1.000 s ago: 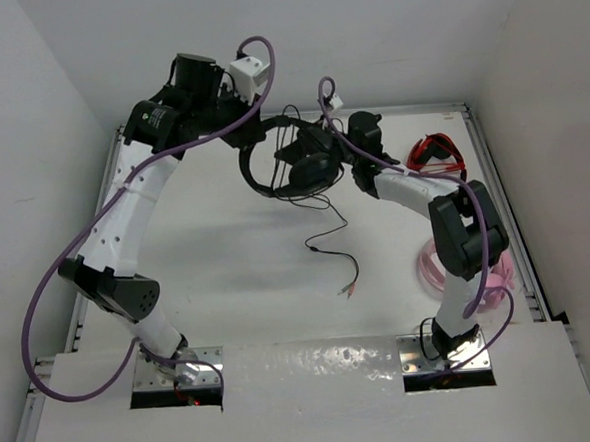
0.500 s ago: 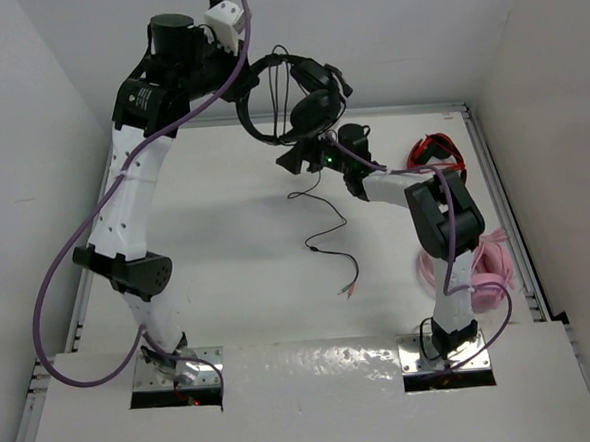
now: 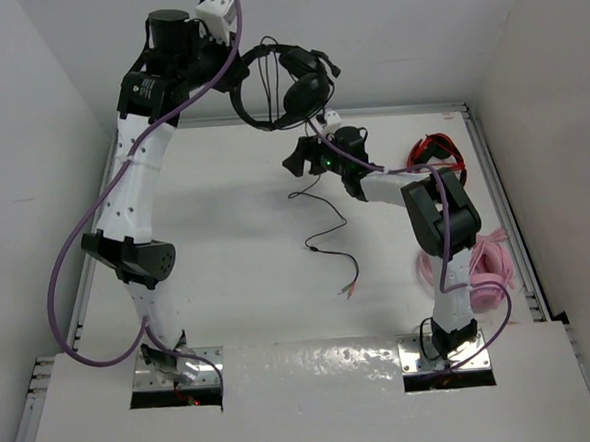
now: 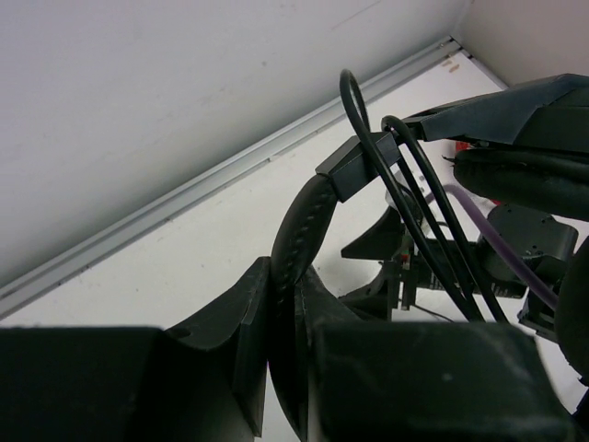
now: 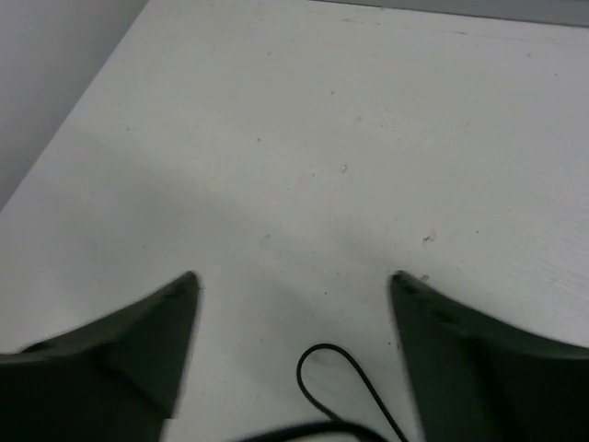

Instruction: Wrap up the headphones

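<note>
No legible text, brand, number or sign in any view. The headphones (image 3: 302, 95) show no readable marking. A round sticker (image 3: 146, 88) on the left arm's upper joint, at eleven o'clock overhead, is too small to read.

Top camera overlooks from behind — shares headphones (image 3: 304, 93) with the close left-wrist view; right-wrist view faces table (image 5: 368, 110).

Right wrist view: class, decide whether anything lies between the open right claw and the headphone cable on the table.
Nothing visible does. The right claw is open over the table, and a loop of the headphones' cable lies between its fingers with nothing else in the gap. The red headset sits off to one side.
</note>
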You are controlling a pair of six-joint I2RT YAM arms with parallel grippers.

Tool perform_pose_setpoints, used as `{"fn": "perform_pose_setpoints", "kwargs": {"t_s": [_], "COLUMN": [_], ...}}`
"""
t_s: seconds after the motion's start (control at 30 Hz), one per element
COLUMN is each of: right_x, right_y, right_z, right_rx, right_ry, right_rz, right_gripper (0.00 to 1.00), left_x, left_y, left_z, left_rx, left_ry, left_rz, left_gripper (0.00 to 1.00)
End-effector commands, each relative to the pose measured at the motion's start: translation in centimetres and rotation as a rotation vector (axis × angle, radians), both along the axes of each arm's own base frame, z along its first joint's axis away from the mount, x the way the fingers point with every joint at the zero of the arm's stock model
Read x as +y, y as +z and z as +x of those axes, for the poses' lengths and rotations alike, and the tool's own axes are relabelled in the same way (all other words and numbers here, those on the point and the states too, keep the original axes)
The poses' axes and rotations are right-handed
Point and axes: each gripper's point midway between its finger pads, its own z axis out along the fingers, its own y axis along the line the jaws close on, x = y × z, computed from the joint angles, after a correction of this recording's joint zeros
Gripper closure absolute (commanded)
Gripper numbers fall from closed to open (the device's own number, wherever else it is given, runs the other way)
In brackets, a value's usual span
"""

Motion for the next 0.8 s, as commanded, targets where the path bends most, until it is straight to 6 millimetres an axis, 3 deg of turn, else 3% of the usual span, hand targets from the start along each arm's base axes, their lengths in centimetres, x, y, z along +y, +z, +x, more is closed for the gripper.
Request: {"fn": "perform_pose_setpoints", "kwargs": {"t_s": [0.0, 0.23, 0.27, 0.3, 0.37, 0.47, 0.53, 0.57, 0.67, 0.77], "right_x": [-0.8, -1.3, -1.2, -1.2, -1.3, -1.9, -2.2, -2.4, -2.6, -1.1], "right_y": [0.5, -0.4, -0.5, -0.7, -0.7, -0.7, -1.2, -0.8, -1.3, -2.2], "right_z": [0.6, 1.6, 1.7, 1.8, 1.7, 1.1, 0.5, 0.3, -0.1, -1.1], "right_rx": [-0.063, -0.077, -0.075, -0.071, -0.065, -0.054, -0.041, -0.043, 0.005, 0.081], "right_ry": [-0.031, -0.049, -0.049, -0.05, -0.069, -0.087, -0.091, -0.097, -0.104, -0.033], "right_rz": [-0.062, -0.114, -0.109, -0.106, -0.09, -0.089, -0.098, -0.1, -0.107, -0.096], "right_gripper": [0.03, 0.03, 0.09, 0.32, 0.5, 0.54, 0.63, 0.76, 0.96, 1.0], "left_x": [0.8, 0.7, 0.7, 0.6, 0.9, 1.0, 1.0, 1.2, 1.8, 3.2], "left_y": [5.1, 3.9, 3.8, 3.6, 3.5, 3.3, 3.4, 3.4, 3.2, 2.7], "left_z": [0.3, 1.1, 1.1, 1.2, 1.4, 1.6, 1.6, 1.7, 2.3, 3.3], "left_rx": [-0.142, -0.112, -0.108, -0.103, -0.1, -0.096, -0.096, -0.093, -0.064, -0.009], "left_ry": [0.028, 0.015, 0.012, 0.012, 0.025, 0.029, 0.031, 0.039, 0.074, 0.12], "left_rz": [-0.078, -0.084, -0.084, -0.084, -0.082, -0.084, -0.088, -0.094, -0.141, -0.225], "left_gripper": [1.0, 1.0, 1.0, 1.0, 1.0, 1.0, 1.0, 1.0, 1.0, 1.0]}}
